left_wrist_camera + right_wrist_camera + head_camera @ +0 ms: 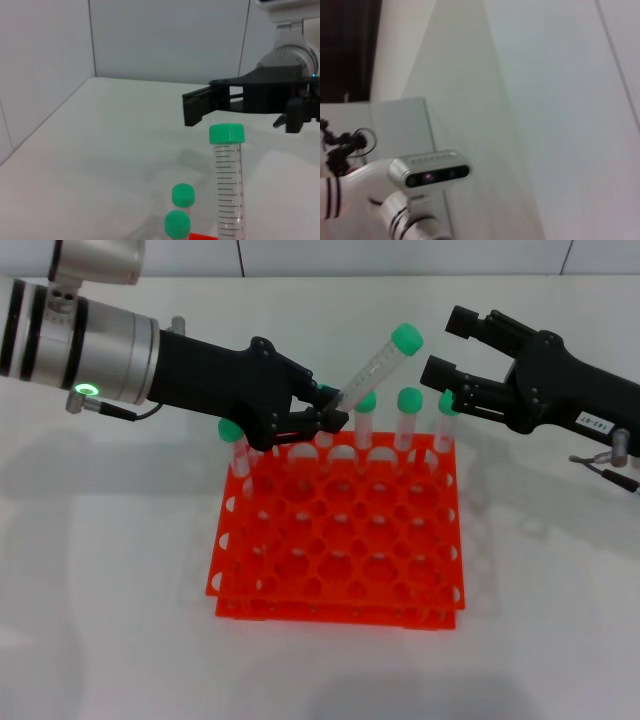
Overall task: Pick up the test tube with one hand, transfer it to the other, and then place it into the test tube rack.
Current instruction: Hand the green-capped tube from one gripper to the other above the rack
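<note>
Test tube (378,362) is clamped at its lower end by left gripper (322,415), tilted above rack (340,530) mid-table. Right gripper (448,360), jaws wide, should be closed below the cap before release.

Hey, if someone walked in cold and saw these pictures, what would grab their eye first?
The bright orange-red rack at the table's centre, with green-capped tubes standing along its far row. Above that row, the left gripper holds one test tube tilted by its lower end, cap toward the right gripper, which waits open beside it.
</note>
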Tool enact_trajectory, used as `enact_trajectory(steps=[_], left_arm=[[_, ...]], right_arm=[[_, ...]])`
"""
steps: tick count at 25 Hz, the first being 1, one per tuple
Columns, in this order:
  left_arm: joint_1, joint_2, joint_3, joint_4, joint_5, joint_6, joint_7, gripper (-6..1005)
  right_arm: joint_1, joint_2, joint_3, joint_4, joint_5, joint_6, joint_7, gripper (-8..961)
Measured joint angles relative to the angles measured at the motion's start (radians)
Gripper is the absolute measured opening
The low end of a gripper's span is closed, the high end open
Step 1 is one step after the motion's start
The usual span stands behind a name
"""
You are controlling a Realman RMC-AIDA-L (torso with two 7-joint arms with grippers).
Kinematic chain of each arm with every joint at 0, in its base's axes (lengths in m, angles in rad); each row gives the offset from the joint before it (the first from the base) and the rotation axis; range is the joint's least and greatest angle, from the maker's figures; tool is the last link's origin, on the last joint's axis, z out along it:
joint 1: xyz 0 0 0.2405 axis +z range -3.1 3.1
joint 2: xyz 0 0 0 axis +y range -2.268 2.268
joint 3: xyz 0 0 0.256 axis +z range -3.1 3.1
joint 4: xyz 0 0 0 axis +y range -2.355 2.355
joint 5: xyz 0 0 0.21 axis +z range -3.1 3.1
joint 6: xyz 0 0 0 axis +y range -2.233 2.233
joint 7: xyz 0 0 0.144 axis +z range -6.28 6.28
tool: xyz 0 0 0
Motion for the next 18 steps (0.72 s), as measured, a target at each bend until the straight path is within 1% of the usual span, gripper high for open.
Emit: enact_trajectory(steps=[3, 9, 18], left_arm=[[0.000, -0.005, 0.000, 0.000, 0.000, -0.006, 0.007, 219], [-0.001, -0.008, 0.001, 0.000, 0.000, -0.007, 0.015, 221], [-0.012, -0.018, 0.033, 0.000, 0.006, -0.032, 0.017, 224]], right_arm=[[0.015, 0.000, 0.002, 0.083, 0.042, 0.002, -0.075, 829], [0.060, 0.001, 0.011, 0.208, 0.072, -0.014, -0.179, 828], [0.070, 0.001, 0.012, 0.258, 0.091, -0.032, -0.227, 826]])
